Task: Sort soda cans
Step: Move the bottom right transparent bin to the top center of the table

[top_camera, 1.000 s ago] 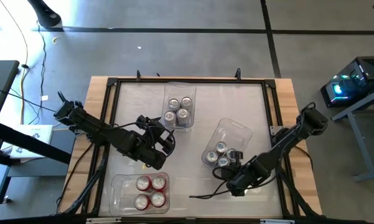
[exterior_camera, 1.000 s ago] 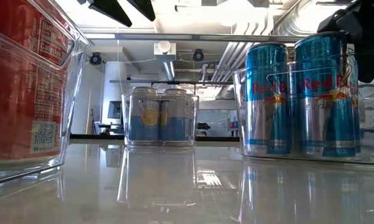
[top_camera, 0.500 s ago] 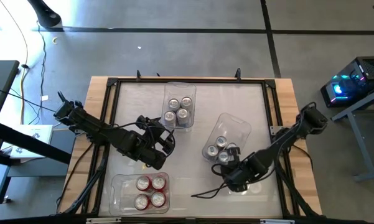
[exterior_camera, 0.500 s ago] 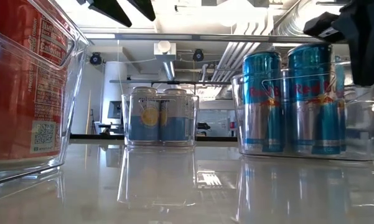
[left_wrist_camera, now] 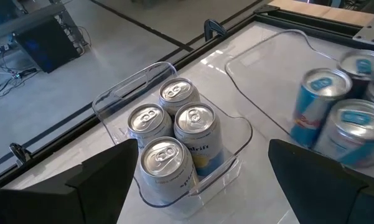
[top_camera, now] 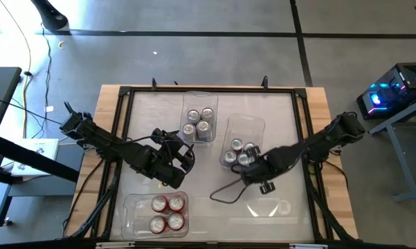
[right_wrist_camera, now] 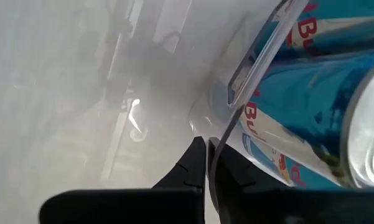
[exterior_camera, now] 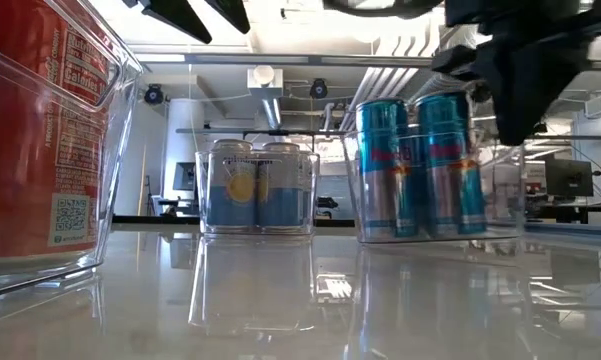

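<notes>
Three clear bins stand on the table. The middle one (top_camera: pixel 243 131) holds blue soda cans (top_camera: pixel 237 153), which also show in the low view (exterior_camera: pixel 420 165). My right gripper (right_wrist_camera: pixel 208 146) is shut on that bin's near end, pointing steeply down (top_camera: pixel 256 167). The far bin holds silver-grey cans (top_camera: pixel 199 119), seen close in the left wrist view (left_wrist_camera: pixel 174 143). The near-left bin holds red cans (top_camera: pixel 167 213). My left gripper (top_camera: pixel 185 158) hovers open between the silver-grey and red cans, above the table, touching nothing. My right gripper pinches the thin clear wall (right_wrist_camera: pixel 219 140) at the near end of the blue cans' bin, one finger inside and one outside. The fingers come from above, pointing steeply down. The bin stands flat on the table with its cans upright.
A dark cable (top_camera: pixel 225 197) loops on the table near the right arm. A black frame (top_camera: pixel 128 97) runs round the white tabletop, with wooden edges outside it. Bare tabletop lies at the near right (top_camera: pixel 277 207) and far right.
My right gripper has moved toward the table's left and far side and rolled at the wrist. The bin of blue cans has slid along the table with it and turned, so that it now lies nearly parallel to the silver-grey cans' bin. The cans stay upright.
</notes>
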